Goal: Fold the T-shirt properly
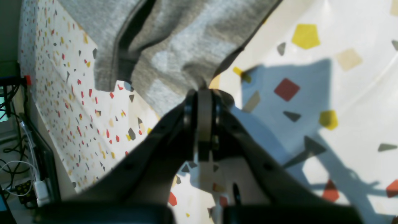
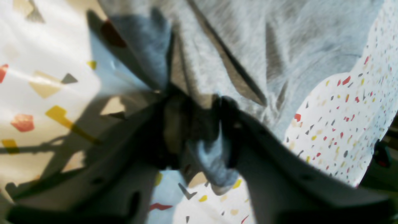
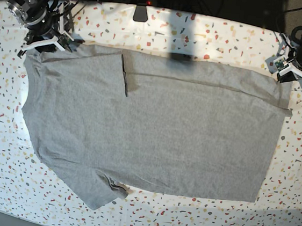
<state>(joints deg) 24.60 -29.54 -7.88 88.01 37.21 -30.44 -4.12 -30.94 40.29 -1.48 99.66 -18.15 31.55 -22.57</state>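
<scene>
The grey T-shirt (image 3: 154, 135) lies spread flat on the table, plain side up, with one sleeve (image 3: 99, 191) pointing toward the front edge. Its far long edge is folded over in a narrow strip. My left gripper (image 3: 291, 79) stands at the shirt's far right corner. In the left wrist view this gripper (image 1: 203, 91) is shut on a bunched bit of grey cloth (image 1: 174, 46). At the far left corner sits my right gripper (image 3: 39, 44). In the blurred right wrist view its jaws (image 2: 199, 109) stand around a fold of the shirt (image 2: 248, 40), and I cannot tell whether they pinch it.
The table (image 3: 202, 37) has a white top with coloured specks. A black mount (image 3: 140, 13) sits at its far edge. Cables and a charger (image 1: 18, 174) hang beside the table in the left wrist view. Strong sunlight throws arm shadows on the tabletop.
</scene>
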